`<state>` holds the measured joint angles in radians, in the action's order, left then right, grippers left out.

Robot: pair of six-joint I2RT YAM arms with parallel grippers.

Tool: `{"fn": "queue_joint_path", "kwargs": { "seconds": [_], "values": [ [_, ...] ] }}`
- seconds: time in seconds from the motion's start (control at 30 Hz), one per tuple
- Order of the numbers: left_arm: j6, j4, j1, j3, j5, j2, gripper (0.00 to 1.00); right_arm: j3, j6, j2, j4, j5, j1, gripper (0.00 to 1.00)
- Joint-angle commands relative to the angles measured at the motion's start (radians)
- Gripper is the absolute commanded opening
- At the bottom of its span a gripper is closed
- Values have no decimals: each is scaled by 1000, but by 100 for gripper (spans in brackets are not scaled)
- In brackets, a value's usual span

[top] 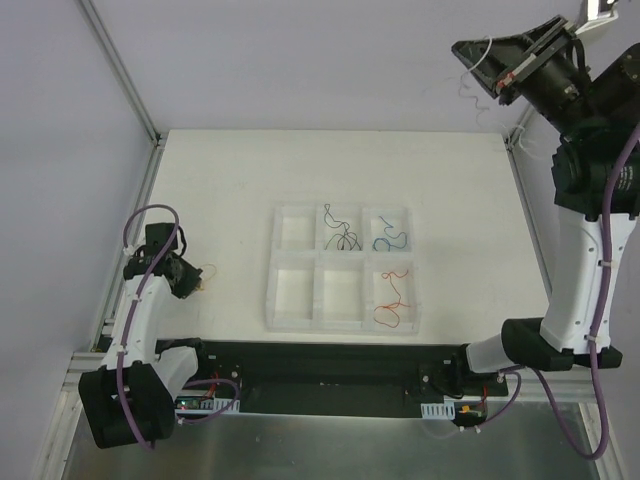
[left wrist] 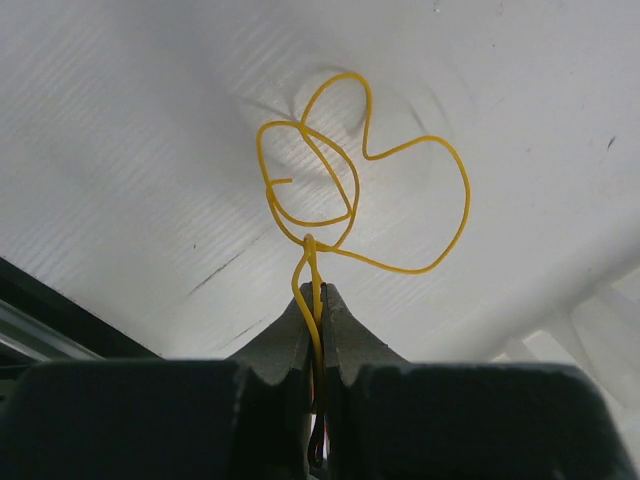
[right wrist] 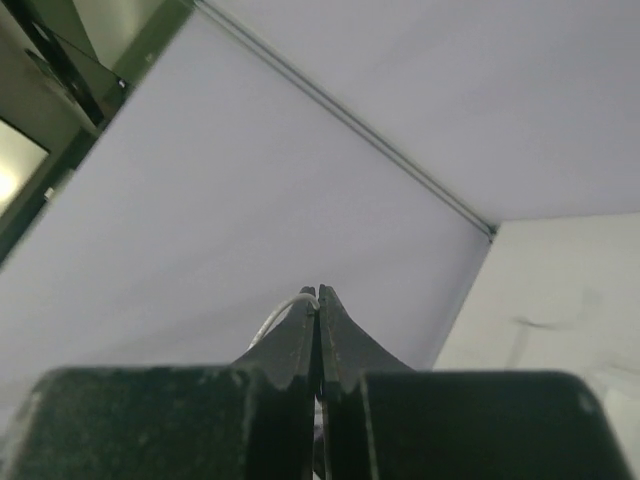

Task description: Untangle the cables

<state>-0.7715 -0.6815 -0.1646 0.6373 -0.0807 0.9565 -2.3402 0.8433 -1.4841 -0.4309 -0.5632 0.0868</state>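
Observation:
My left gripper (left wrist: pixel 320 292) is shut on a thin yellow cable (left wrist: pixel 440 160), whose loops lie on the white table just ahead of the tips. In the top view this gripper (top: pixel 194 278) is low at the table's left, with the yellow cable (top: pixel 207 274) beside it. My right gripper (top: pixel 460 48) is raised high at the back right, shut on a thin white cable (top: pixel 478 72) that hangs from it. In the right wrist view a short white loop (right wrist: pixel 280 313) comes out of the shut tips (right wrist: pixel 318 292). A black cable (top: pixel 342 228), a blue cable (top: pixel 388 236) and a red-orange cable (top: pixel 392 300) lie in separate tray compartments.
A white tray (top: pixel 272 270) with six compartments sits mid-table; its left column and bottom middle cell hold nothing. Metal frame posts stand at the back left (top: pixel 120 70) and the right edge (top: pixel 520 135). A black base rail (top: pixel 330 380) runs along the near edge.

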Motion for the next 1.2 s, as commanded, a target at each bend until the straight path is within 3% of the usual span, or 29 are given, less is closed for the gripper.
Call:
{"fn": "queue_joint_path", "kwargs": {
  "seconds": [0.0, 0.37, 0.53, 0.93, 1.17],
  "values": [
    [96, -39, -1, 62, 24, 24, 0, 155, -191, 73, -158, -101, -4, 0],
    [140, -20, -3, 71, 205, 56, 0, 487, -355, 303, -336, -130, 17, 0],
    [146, -7, -3, 87, 249, 106, 0, 576, -363, 347, -355, -66, 132, 0],
    [159, 5, -1, 108, 280, 140, 0, 466, -359, 275, -381, -41, 249, 0],
    [163, 10, -3, 111, 291, 157, 0, 498, -371, 271, -381, -17, 332, 0]
  ]
}}
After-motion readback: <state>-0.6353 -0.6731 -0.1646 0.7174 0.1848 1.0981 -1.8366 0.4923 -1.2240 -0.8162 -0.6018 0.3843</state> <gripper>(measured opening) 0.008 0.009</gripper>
